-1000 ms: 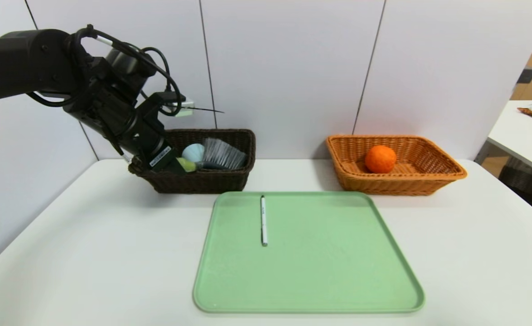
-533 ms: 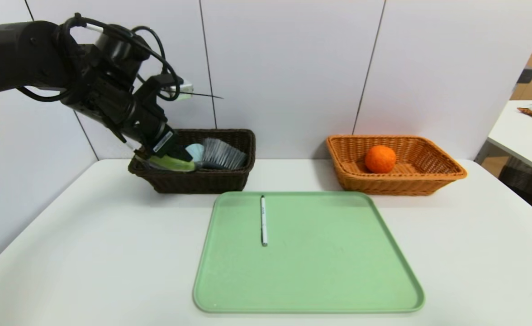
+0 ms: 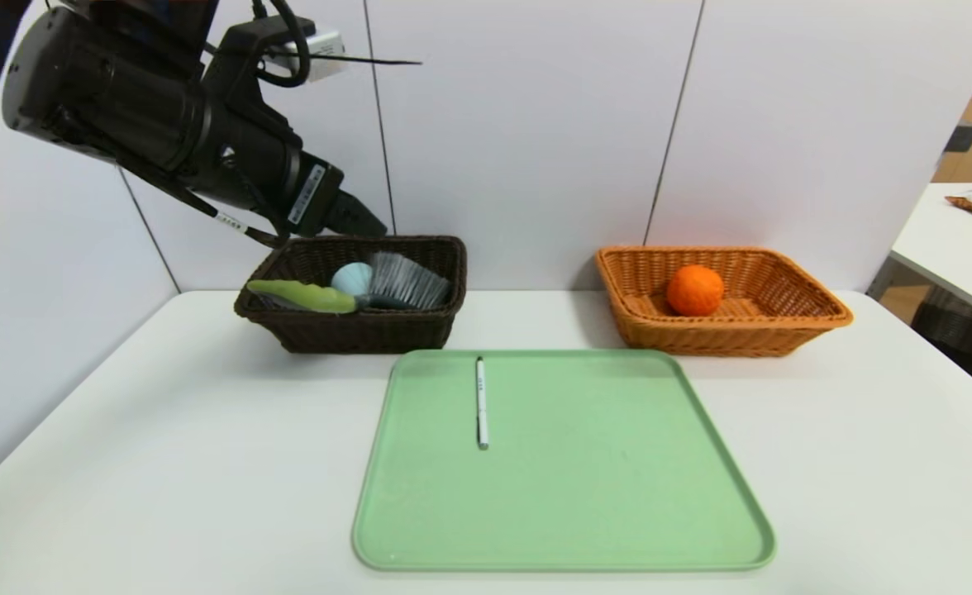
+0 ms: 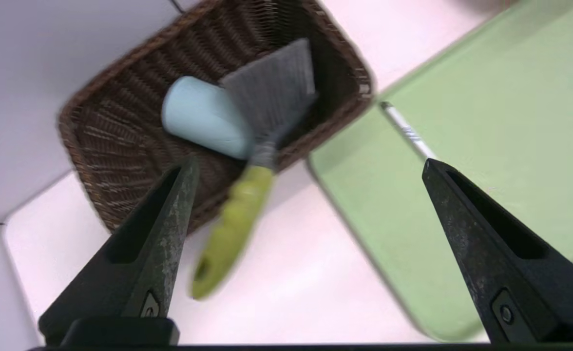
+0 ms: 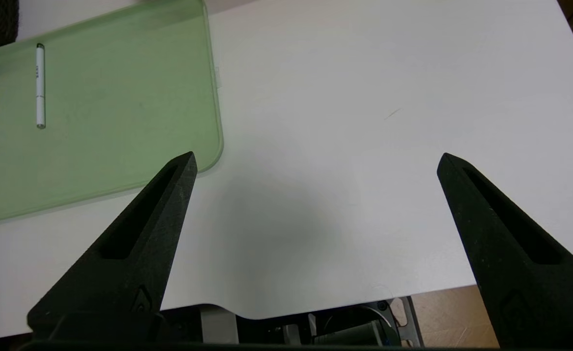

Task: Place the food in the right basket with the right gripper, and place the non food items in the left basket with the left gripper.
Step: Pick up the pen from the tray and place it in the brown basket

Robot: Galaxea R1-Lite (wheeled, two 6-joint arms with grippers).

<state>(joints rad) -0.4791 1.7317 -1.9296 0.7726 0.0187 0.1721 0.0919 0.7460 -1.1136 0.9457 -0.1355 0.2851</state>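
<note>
Left gripper (image 4: 308,165) hangs wide open and empty above the dark woven left basket (image 3: 354,329) holding the green-handled bristle brush (image 3: 345,293), slim white pen (image 3: 481,402) on the smooth green tray (image 3: 564,529), dimpled orange (image 3: 694,290) in the tan wicker right basket (image 3: 726,335), right gripper (image 5: 315,161) spread open near the table's (image 3: 164,446) front edge.

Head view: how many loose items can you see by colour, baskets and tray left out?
Orange: 1, the orange in the right basket
Green-handled: 1, the brush in the left basket
Pale blue: 1, the roll beside it
White: 1, the pen on the tray
Total: 4
</note>
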